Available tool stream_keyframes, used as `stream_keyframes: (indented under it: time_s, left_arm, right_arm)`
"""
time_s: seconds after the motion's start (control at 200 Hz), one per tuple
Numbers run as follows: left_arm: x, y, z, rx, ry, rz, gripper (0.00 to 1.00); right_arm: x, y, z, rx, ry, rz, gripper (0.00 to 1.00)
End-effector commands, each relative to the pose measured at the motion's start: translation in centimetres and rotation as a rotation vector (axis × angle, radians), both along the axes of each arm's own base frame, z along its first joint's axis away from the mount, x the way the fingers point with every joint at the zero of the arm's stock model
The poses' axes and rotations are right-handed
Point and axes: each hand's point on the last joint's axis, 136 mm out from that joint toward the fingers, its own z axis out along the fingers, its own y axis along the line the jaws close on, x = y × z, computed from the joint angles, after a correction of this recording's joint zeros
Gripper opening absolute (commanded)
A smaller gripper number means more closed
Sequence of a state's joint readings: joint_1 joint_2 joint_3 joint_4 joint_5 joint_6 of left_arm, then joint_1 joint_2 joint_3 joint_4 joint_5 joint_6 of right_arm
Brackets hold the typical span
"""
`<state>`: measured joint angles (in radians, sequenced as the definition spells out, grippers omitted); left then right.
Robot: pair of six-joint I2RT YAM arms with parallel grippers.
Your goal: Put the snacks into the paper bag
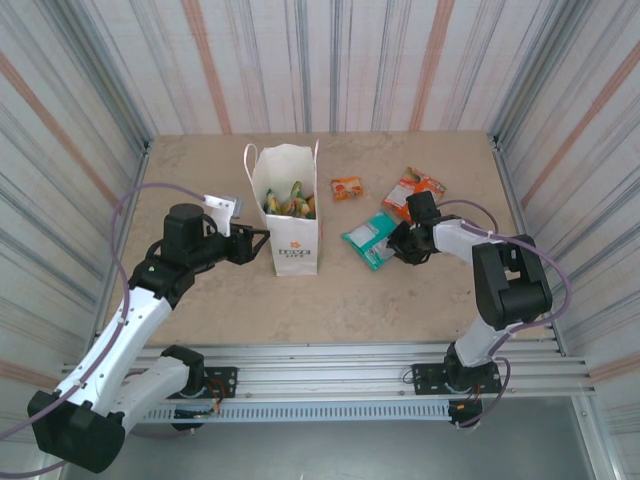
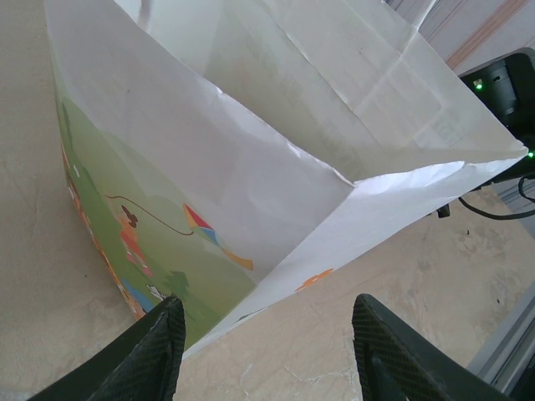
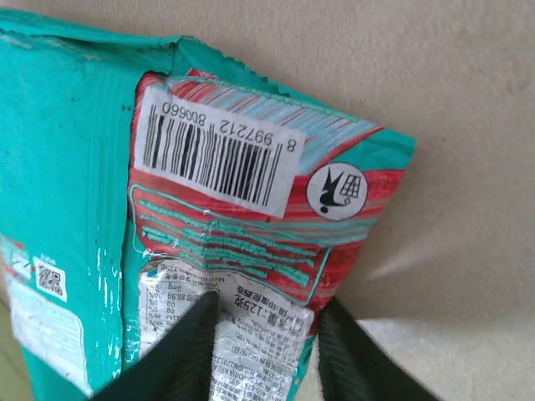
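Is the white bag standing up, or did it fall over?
Standing up. In the top view the paper bag sits on its base on the table, its open mouth facing up with snacks inside.

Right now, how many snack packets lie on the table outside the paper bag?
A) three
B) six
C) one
A: the teal packet, the orange packet and the small orange packet lie on the table beside the paper bag.
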<state>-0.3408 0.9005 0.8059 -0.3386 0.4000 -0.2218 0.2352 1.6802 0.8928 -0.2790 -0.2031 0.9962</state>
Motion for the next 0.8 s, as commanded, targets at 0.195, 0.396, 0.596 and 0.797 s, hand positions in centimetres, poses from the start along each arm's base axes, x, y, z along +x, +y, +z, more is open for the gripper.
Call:
stream_keyframes:
  time_s: [0.195, 0.396, 0.596, 0.797]
  left_arm:
    - [0.4, 0.3, 0.7, 0.012, -0.027, 0.008, 0.57]
    - [0.4, 0.3, 1.2, 0.008, -0.038, 0.007, 0.57]
    - [0.5, 0.2, 1.9, 0.003, -0.054, 0.006, 0.57]
    - [0.8, 0.1, 3.1, -0.012, -0.066, 0.008, 0.57]
  right_arm:
    - [0.7, -0.6, 0.0, -0.057, -0.014, 0.041, 0.09]
    - [0.8, -0.7, 3.4, -0.086, -0.105, 0.117, 0.0]
    - [0.3, -0.8, 7.0, -0.149, -0.161, 0.221, 0.0]
    - [0.2, -0.3, 10.8, -0.186, -0.236, 0.335, 0.0]
